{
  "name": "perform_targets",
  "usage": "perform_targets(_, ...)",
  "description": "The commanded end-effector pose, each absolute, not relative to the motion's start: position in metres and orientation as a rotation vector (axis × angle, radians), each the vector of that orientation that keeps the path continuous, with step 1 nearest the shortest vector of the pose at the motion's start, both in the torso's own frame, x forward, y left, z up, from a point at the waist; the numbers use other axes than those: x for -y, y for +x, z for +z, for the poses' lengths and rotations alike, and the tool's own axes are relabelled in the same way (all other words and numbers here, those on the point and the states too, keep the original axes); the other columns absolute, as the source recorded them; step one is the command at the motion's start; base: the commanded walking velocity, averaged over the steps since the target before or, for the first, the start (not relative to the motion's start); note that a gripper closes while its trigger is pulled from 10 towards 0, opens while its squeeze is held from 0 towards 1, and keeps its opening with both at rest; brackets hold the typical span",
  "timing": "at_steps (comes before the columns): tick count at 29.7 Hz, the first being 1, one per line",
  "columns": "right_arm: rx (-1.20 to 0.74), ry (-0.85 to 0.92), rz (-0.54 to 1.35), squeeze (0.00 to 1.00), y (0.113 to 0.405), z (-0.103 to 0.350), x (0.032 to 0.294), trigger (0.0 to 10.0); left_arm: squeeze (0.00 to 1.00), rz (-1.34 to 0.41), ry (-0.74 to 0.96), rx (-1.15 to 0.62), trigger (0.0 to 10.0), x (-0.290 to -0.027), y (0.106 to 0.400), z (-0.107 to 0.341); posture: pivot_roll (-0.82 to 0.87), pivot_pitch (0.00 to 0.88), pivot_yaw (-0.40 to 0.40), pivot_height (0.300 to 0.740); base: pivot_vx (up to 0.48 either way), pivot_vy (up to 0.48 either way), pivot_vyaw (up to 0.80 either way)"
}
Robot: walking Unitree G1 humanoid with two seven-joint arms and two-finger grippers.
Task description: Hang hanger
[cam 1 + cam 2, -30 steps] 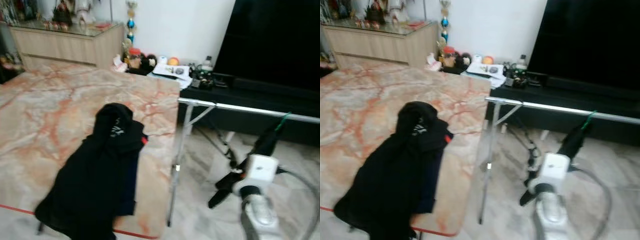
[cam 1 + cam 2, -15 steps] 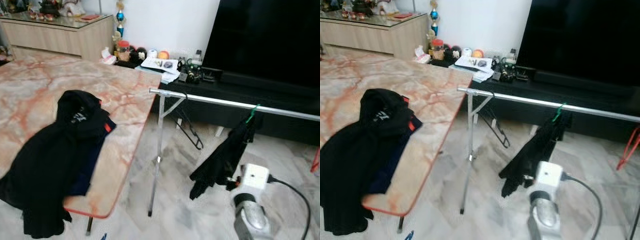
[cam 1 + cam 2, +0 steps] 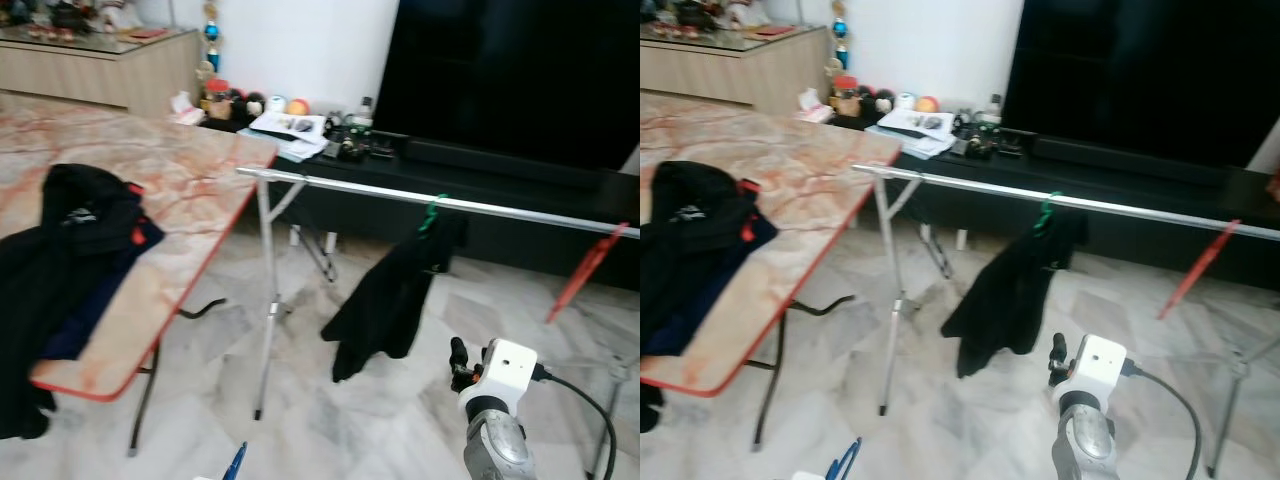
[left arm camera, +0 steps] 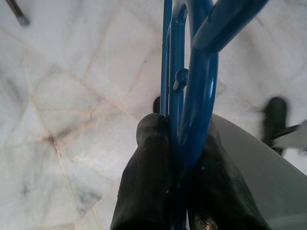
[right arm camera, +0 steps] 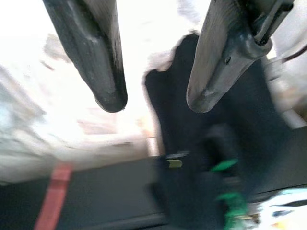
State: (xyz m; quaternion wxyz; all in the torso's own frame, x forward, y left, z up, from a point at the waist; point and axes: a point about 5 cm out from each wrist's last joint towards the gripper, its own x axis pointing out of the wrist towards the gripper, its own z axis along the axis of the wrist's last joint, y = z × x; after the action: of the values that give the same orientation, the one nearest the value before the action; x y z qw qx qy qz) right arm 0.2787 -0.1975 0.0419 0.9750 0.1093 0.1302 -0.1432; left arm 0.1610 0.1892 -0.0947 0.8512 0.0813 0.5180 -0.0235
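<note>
In the left wrist view our left gripper [image 4: 180, 158] has its two black fingers [image 4: 148, 177] pressed tight on a blue hanger [image 4: 192, 72], which runs out ahead of them over the pale marble floor [image 4: 72, 96]; a blue tip of that hanger [image 3: 234, 461] peeks up at the bottom of the head view, so we carry it low and well short of the rail. Our right gripper [image 5: 156, 103] is spread wide with nothing between its fingers, pointed toward a black garment [image 3: 385, 300] that already hangs by a green hanger [image 3: 432, 212] on the silver rail [image 3: 340, 186]. A red hanger [image 3: 585, 270] dangles further along the same rail to the right. Off to our left, a marble-patterned table [image 3: 190, 190] holds a heap of dark clothes [image 3: 60, 250]. We judge one garment as already hung, while the blue hanger remains in hand and bare; it has yet to be raised and hooked over the rail, and the pile on the table suggests more is waiting
</note>
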Motion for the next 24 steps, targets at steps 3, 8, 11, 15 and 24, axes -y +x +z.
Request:
perform_targets(3,-0.285,0.231,-0.34,0.0,0.273,0.034,0.21,10.0,0.0,-0.044,0.19,-1.126,10.0,-0.192,0.147,-0.1,0.18,0.0,-0.063,0.74,0.0,0.0,0.0)
perform_targets(8,-0.287,0.216,-0.333,0.0,0.277,0.033,0.211,10.0,0.0,-0.042,0.271,-1.036,10.0,-0.211,0.16,-0.09,0.18,0.0,-0.061,0.74,0.0,0.0,0.0)
perform_targets(11,-0.28,0.179,-0.314,0.0,0.284,0.037,0.212,10.0,0.0,-0.029,0.319,-0.962,10.0,-0.242,0.162,-0.08,0.18,0.0,-0.06,0.74,0.0,0.0,0.0)
perform_targets(15,-0.281,0.086,-0.266,0.0,0.295,0.043,0.213,10.0,0.0,-0.079,0.437,-0.806,10.0,-0.254,0.199,-0.055,0.18,0.004,-0.058,0.74,0.0,0.0,0.0)
perform_targets(24,-0.223,-0.137,0.1,0.0,0.319,0.065,0.196,10.0,0.0,-0.318,0.502,-0.467,10.0,-0.227,0.279,0.013,0.16,0.01,-0.054,0.74,0.0,0.0,0.0)
